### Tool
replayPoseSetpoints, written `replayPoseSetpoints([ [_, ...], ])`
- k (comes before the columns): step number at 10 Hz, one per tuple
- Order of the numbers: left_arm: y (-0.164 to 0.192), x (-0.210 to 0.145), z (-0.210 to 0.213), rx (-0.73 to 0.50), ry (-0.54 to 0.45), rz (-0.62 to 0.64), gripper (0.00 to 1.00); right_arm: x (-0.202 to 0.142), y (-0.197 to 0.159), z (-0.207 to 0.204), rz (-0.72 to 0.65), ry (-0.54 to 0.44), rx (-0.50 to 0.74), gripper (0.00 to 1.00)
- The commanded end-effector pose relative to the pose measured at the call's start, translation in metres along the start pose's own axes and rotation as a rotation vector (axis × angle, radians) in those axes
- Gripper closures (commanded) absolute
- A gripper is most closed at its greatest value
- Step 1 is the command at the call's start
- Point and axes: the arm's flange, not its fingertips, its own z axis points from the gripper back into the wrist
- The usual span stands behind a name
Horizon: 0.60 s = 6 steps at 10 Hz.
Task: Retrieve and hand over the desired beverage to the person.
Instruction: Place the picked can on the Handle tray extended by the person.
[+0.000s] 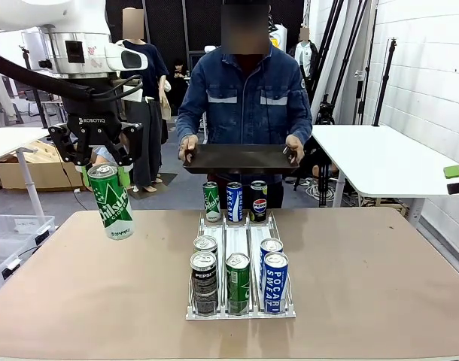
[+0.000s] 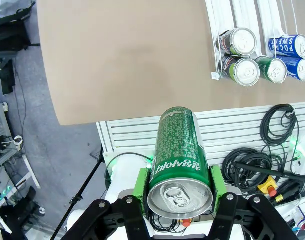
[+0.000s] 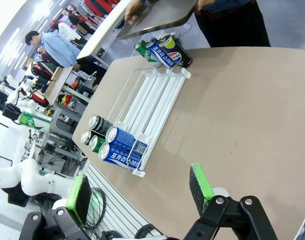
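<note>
Above the left of the worktop [image 1: 365, 256], your left fingers [image 2: 141, 186] are gripping the near-upright can [image 1: 111, 201]; the person [image 1: 244, 98] is holding a tray [image 1: 241, 159] rightward, beyond it; right fingers [image 3: 200, 186] are hanging released.

Tan table [image 1: 380, 263] bare left and right of the central white slotted can rack [image 1: 241, 239]. Its lanes are free mid-length, blocked by five upright drink cans [image 1: 238, 282] at the near end and three more cans [image 1: 235, 201] at the far end. Overhead obstacles: left end effector [image 1: 107, 173] clamped on a tall green can [image 1: 113, 207] at left; flat dark tray [image 1: 241, 159] held by the person [image 1: 248, 101] at the far side.
</note>
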Motion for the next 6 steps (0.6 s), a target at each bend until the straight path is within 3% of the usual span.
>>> replayPoseSetpoints([
  [1, 0.0029, 0.0007, 0.0049, 0.001, -0.012, -0.006, 1.0, 0.0007, 0.0009, 0.0002, -0.003, -0.005, 0.006, 0.0],
  [6, 0.0029, 0.0007, 0.0049, 0.001, -0.012, -0.006, 1.0, 0.0007, 0.0009, 0.0002, -0.003, -0.005, 0.006, 0.0],
])
